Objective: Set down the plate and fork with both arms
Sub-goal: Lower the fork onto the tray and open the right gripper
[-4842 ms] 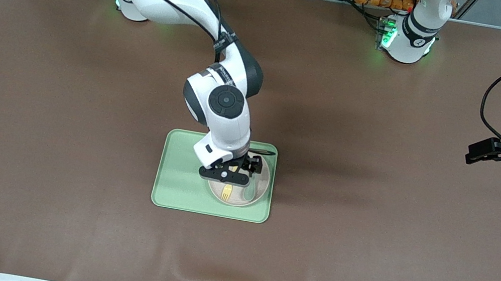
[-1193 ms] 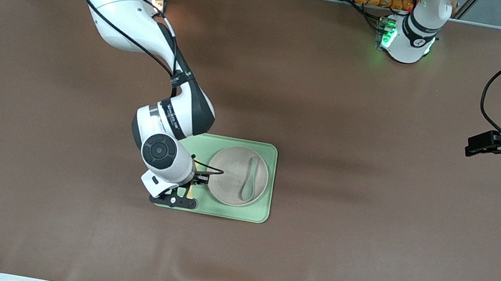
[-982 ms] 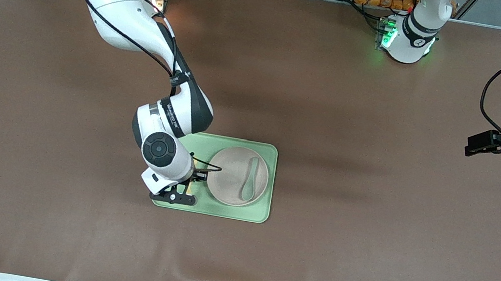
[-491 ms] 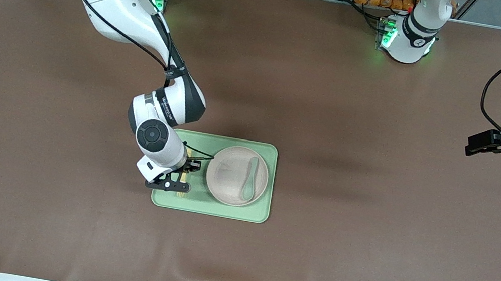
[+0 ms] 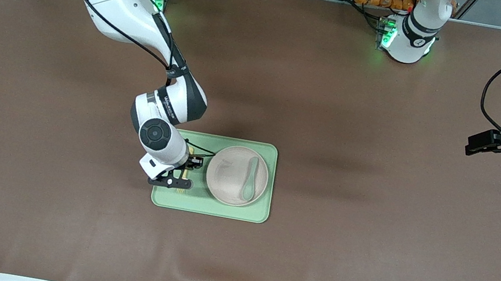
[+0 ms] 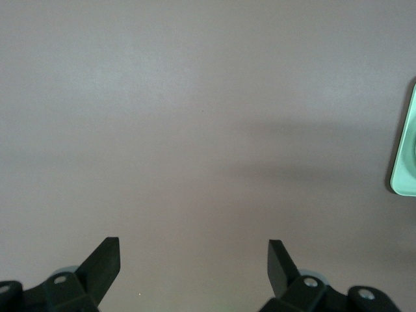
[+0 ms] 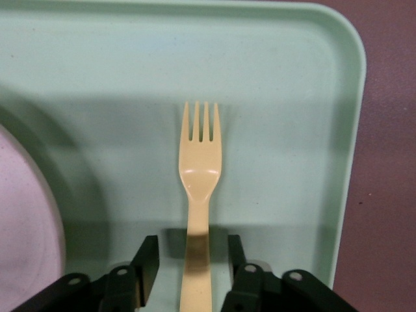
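Note:
The pale-yellow fork lies flat on the light-green tray, beside the plate at the tray's end toward the right arm. My right gripper sits low over the fork's handle, open, with a gap between each finger and the handle. From the front, the right gripper covers most of the fork. The beige-pink plate rests on the tray. My left gripper waits open and empty over bare table at the left arm's end; the left wrist view shows the left gripper over brown cloth.
A grey-green spoon lies in the plate. The right arm's forearm reaches over the table from its base to the tray. A corner of the tray shows at the edge of the left wrist view. Brown cloth covers the table.
The right gripper has opened and let go of the fork, which now lies on the tray beside the plate. The left arm has moved only slightly.

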You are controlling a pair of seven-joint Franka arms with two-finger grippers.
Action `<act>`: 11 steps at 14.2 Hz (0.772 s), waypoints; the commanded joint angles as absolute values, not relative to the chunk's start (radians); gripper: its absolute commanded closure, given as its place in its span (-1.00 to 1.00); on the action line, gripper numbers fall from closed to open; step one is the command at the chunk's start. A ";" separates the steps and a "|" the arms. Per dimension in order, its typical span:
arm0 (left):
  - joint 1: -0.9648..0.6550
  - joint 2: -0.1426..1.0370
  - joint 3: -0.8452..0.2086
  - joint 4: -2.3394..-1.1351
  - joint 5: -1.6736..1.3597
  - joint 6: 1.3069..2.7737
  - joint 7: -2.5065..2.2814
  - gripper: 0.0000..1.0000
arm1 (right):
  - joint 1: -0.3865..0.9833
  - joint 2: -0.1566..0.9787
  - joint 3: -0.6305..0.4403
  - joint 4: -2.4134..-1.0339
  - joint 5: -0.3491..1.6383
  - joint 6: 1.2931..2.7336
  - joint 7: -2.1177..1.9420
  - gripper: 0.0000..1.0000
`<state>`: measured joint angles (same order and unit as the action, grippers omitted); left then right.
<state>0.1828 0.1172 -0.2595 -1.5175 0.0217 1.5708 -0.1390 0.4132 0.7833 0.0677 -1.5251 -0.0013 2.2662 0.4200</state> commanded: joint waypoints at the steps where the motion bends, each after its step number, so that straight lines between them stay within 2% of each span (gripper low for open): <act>1: 0.187 0.090 -0.262 -1.537 0.029 1.562 -0.121 -1.00 | 0.405 0.744 0.077 -1.525 0.011 2.266 0.414 -1.00; 4: 0.187 0.091 -0.262 -1.537 0.029 1.563 -0.121 -1.00 | 0.379 0.739 0.071 -1.442 0.009 2.163 0.413 -1.00; 6: 0.187 0.091 -0.262 -1.536 0.029 1.563 -0.123 -1.00 | 0.300 0.739 0.086 -1.411 0.011 2.116 0.407 -1.00; 11: 0.186 0.089 -0.264 -1.534 0.029 1.563 -0.135 -1.00 | 0.114 0.637 0.205 -1.384 0.002 1.959 0.402 -1.00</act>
<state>0.1826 0.1170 -0.2597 -1.5184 0.0217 1.5703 -0.1391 0.1929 0.7042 0.1404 -1.3716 -0.0010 2.0206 0.4156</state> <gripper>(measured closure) 0.000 0.000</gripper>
